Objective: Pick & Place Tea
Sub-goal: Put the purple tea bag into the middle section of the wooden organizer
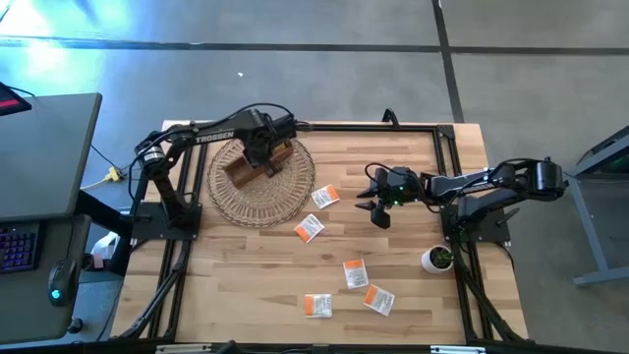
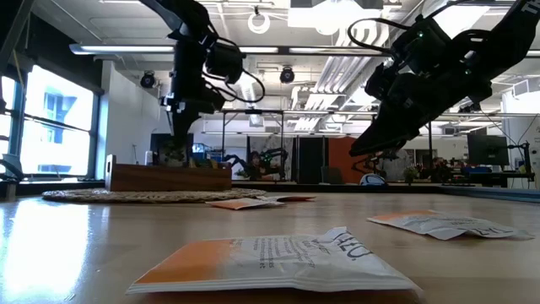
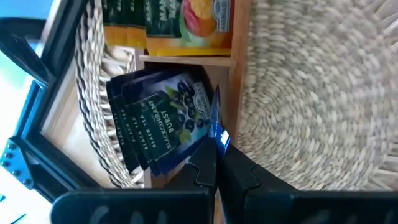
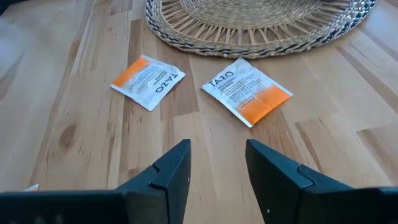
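Hanging over the box on the mat, the left tool pinches a dark sachet, ready to file it; the right tool gapes, empty, above loose orange sachets on the worktop.

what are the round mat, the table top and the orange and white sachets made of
Round mat: woven straw or rattan by its coiled, braided strands, matte. Table top: light wood planks with visible grain and seams, faint sheen. Orange and white sachets: probably coated paper or foil, crinkled, with crimped edges and printed lettering.
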Robot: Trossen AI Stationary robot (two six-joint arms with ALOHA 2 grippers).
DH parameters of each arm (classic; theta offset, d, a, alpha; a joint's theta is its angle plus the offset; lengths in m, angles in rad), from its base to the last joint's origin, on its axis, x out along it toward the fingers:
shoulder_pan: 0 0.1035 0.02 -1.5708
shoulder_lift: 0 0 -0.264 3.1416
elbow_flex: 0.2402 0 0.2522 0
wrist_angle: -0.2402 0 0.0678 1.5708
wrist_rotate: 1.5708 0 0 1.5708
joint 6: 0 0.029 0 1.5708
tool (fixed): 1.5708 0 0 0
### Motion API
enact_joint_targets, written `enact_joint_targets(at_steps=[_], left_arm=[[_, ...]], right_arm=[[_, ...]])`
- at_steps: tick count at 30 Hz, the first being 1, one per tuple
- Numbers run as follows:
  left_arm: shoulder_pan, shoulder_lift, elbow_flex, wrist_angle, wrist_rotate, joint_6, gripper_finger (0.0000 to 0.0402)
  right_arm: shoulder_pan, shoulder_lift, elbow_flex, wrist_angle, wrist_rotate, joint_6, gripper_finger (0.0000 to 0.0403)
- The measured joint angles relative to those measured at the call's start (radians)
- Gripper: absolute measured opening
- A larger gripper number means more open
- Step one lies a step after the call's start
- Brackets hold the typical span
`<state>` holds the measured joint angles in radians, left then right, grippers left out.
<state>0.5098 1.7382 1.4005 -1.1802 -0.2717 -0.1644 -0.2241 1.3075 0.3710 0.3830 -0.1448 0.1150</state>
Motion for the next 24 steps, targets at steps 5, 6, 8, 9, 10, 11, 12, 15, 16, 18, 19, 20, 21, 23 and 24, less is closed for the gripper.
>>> enact_joint_targets(at_steps=[5,6,8,9,10,11,12,15,16,18,19,20,21,23,24], left_arm=[[0.0,0.0,-0.036,0.027,-0.041,0.007,0.0],[0.0,0.0,-0.041,0.046,-0.057,0.008,0.0],[0.0,0.0,-0.046,0.08,-0.077,0.021,0.0],[0.0,0.0,-0.047,0.098,-0.077,0.038,0.0],[0.0,0.0,-0.047,0.108,-0.077,0.056,0.0],[0.0,0.0,-0.047,0.117,-0.077,0.07,0.0],[0.0,0.0,-0.047,0.126,-0.079,0.084,0.0],[0.0,0.0,-0.047,0.135,-0.078,0.136,0.0001],[0.0,0.0,-0.047,0.134,-0.075,0.156,0.0002],[0.0,0.0,-0.047,0.134,-0.047,0.191,0.001],[0.0,0.0,-0.047,0.134,-0.03,0.206,0.0016],[0.0,0.0,-0.047,0.135,-0.019,0.218,0.0023],[0.0,0.0,-0.047,0.135,-0.013,0.225,0.003],[0.0,0.0,-0.047,0.135,-0.011,0.233,0.0047],[0.0,0.0,-0.047,0.135,-0.011,0.233,0.0055]], right_arm=[[0.0,0.0,0.0,0.0,0.0,0.0,0.0152],[0.0,0.0,0.0,0.0,0.0,0.0,0.0153],[0.0,0.0,0.0,0.001,0.0,0.0,0.0153],[0.0,0.0,0.0,0.001,0.0,0.0,0.0153],[0.0,0.0,0.0,0.001,0.0,0.0,0.0152],[0.0,0.0,0.0,0.001,0.0,0.0,0.0152],[0.0,0.0,0.0,0.001,0.0,0.0,0.0151],[0.0,0.0,0.0,0.002,0.0,-0.008,0.0149],[0.0,0.0,0.0,0.002,0.0,-0.009,0.015],[0.0,0.0,0.0,0.002,0.0,-0.011,0.0152],[0.0,0.0,0.0,0.002,0.0,-0.011,0.0153],[0.0,0.0,0.0,0.003,0.0,-0.015,0.0153],[0.0,0.0,0.0,0.004,0.0,-0.025,0.0154],[0.0,0.0,0.0,0.015,0.0,-0.047,0.0153],[0.0,0.0,0.0,0.027,0.0,-0.052,0.0153]])
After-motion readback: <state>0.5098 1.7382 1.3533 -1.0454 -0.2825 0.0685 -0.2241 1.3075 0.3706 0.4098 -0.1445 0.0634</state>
